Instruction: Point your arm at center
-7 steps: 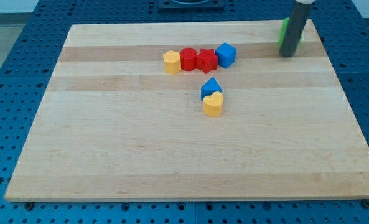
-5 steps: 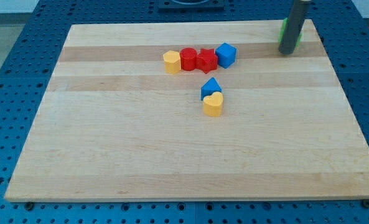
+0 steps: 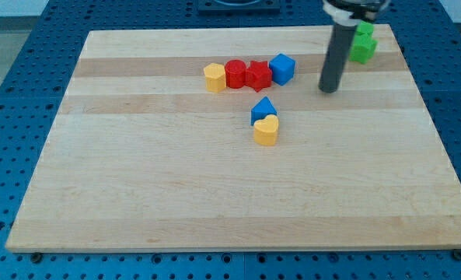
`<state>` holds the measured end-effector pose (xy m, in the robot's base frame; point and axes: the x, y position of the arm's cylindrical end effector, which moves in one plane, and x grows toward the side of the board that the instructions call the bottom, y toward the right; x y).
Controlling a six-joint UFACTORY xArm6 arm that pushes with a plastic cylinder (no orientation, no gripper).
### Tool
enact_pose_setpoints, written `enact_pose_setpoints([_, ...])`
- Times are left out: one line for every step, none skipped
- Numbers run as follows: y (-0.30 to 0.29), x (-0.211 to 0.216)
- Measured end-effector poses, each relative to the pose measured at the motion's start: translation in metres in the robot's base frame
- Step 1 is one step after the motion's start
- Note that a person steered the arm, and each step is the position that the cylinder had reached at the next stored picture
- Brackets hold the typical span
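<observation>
My tip point(image 3: 329, 89) rests on the wooden board point(image 3: 176, 194), right of the blue cube point(image 3: 282, 68) and up-right of the blue triangular block point(image 3: 263, 109). A row lies at the upper middle: yellow hexagonal block point(image 3: 214, 78), red cylinder point(image 3: 235, 73), red star block point(image 3: 258, 75), blue cube. A yellow heart block point(image 3: 267, 131) touches the blue triangular block from below. Green blocks point(image 3: 362, 43) sit at the top right corner, apart from my rod.
The board lies on a blue perforated table point(image 3: 12, 93). The board's right edge point(image 3: 436, 132) is some way right of my tip.
My tip has moved left and toward the view's bottom, away from the green blocks, which now show more fully. No block has moved.
</observation>
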<state>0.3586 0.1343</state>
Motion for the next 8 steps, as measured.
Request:
enact_pose_setpoints([-0.027,-0.003])
enact_pose_setpoints([-0.035,-0.019])
enact_pose_setpoints([-0.056,-0.029])
enact_pose_setpoints([-0.076,-0.030])
enact_pose_setpoints([-0.081,-0.035])
enact_pose_setpoints([-0.079,-0.050])
enact_pose_setpoints([-0.080,-0.067])
enact_pose_setpoints([-0.084,-0.077])
